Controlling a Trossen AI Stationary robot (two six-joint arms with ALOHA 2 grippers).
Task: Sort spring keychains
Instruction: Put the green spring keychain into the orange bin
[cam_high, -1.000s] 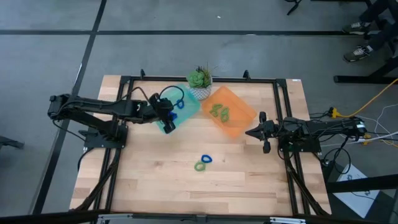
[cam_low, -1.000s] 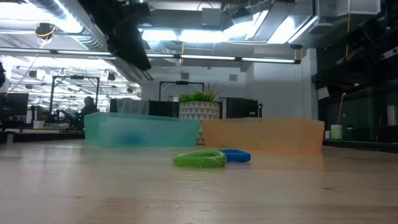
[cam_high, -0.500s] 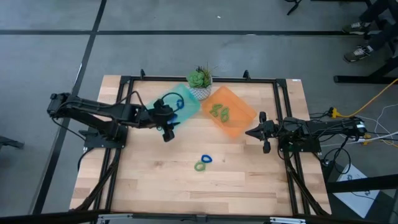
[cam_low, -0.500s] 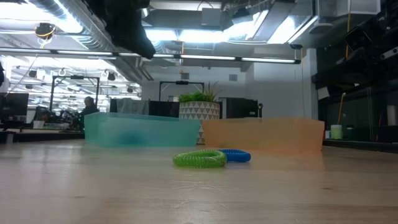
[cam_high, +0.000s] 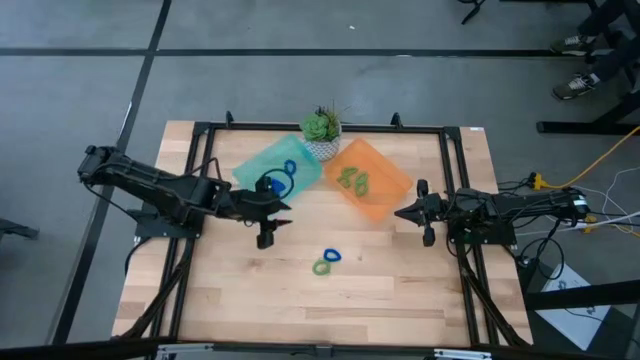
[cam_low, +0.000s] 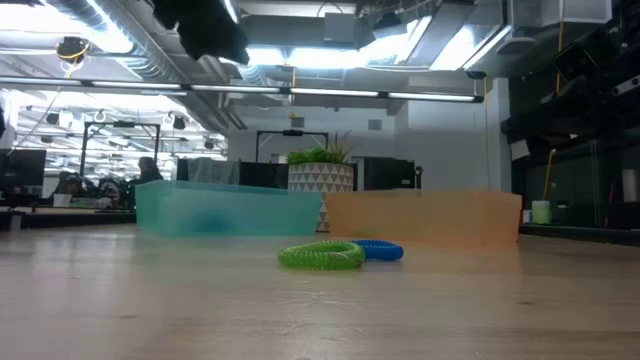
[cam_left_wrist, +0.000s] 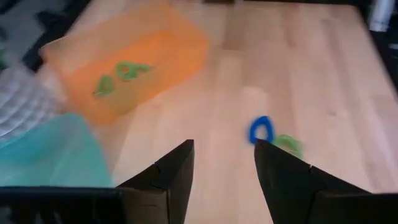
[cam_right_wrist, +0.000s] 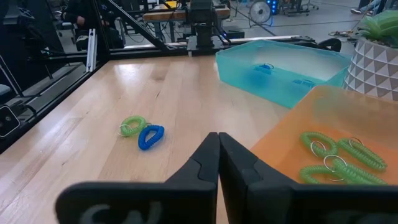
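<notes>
My left gripper (cam_high: 272, 224) is hovering above bare tabletop, just in front of the teal tray (cam_high: 255, 166), with its fingers (cam_left_wrist: 166, 180) spread apart and nothing between them. In the left wrist view, the gap between those fingers is opening onto the wood, with the loose blue spring keychain (cam_left_wrist: 260, 130) and the loose green spring keychain (cam_left_wrist: 287, 144) lying touching each other beyond the fingertips.

Seen from overhead, that same pair is sitting on the table (cam_high: 400, 290) near its middle, the blue spring keychain (cam_high: 332, 256) against the green spring keychain (cam_high: 321, 266), well apart from both trays. In the low view the green one (cam_low: 322, 256) is lying flat in front and the blue one (cam_low: 378, 250) just behind it.

The teal tray is holding blue keychains (cam_high: 290, 169). Beside it, the orange tray (cam_high: 388, 185) is holding green keychains (cam_high: 352, 179). A potted plant (cam_high: 322, 128) is standing at the far edge, between the two trays.

My right gripper (cam_high: 426, 213) is waiting at the right side of the table, just beside the orange tray, with its fingers (cam_right_wrist: 202, 163) pressed together and gripping nothing.
</notes>
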